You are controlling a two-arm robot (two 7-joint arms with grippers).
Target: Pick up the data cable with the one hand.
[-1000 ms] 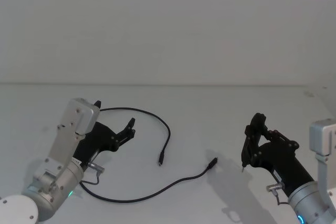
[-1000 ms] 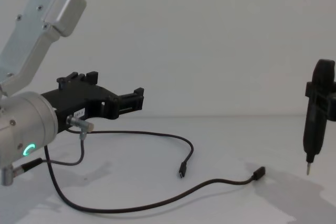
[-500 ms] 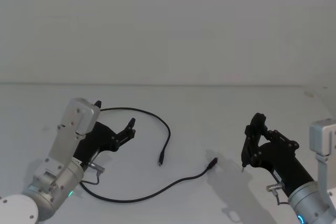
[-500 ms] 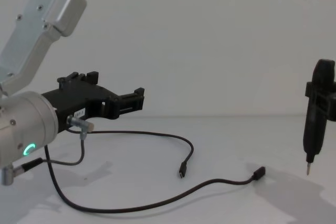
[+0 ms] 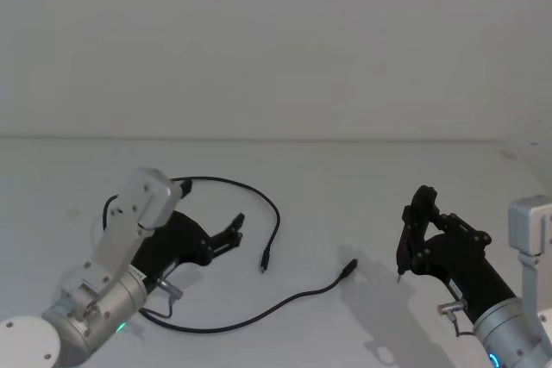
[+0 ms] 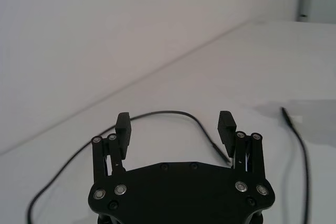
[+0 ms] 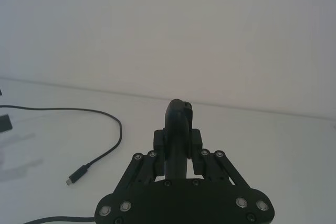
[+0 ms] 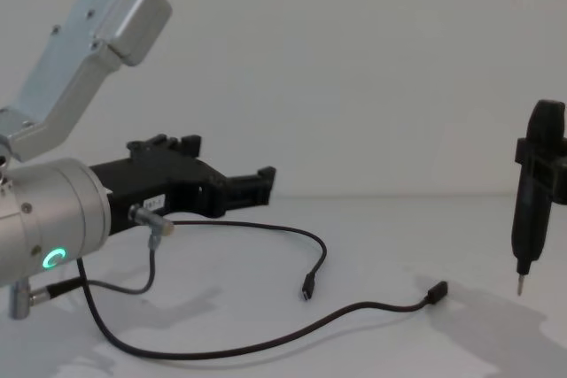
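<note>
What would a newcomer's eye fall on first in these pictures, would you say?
The left gripper, open, hovers at left above the long black data cable, which loops across the middle. At right, the right gripper holds a slim black tool upright, tip down.

My left gripper (image 5: pixel 231 233), jaws spread, sits within the data cable's (image 5: pixel 278 213) arc. My right gripper (image 5: pixel 416 228), clasping a slim black tool (image 5: pixel 403 258), stands right of the cable.

One long thin black data cable (image 5: pixel 277 223), two small black plugs (image 5: pixel 348 267), one slim black metal-tipped tool (image 8: pixel 529 210) and one white bench (image 5: pixel 345 178) were counted.
</note>
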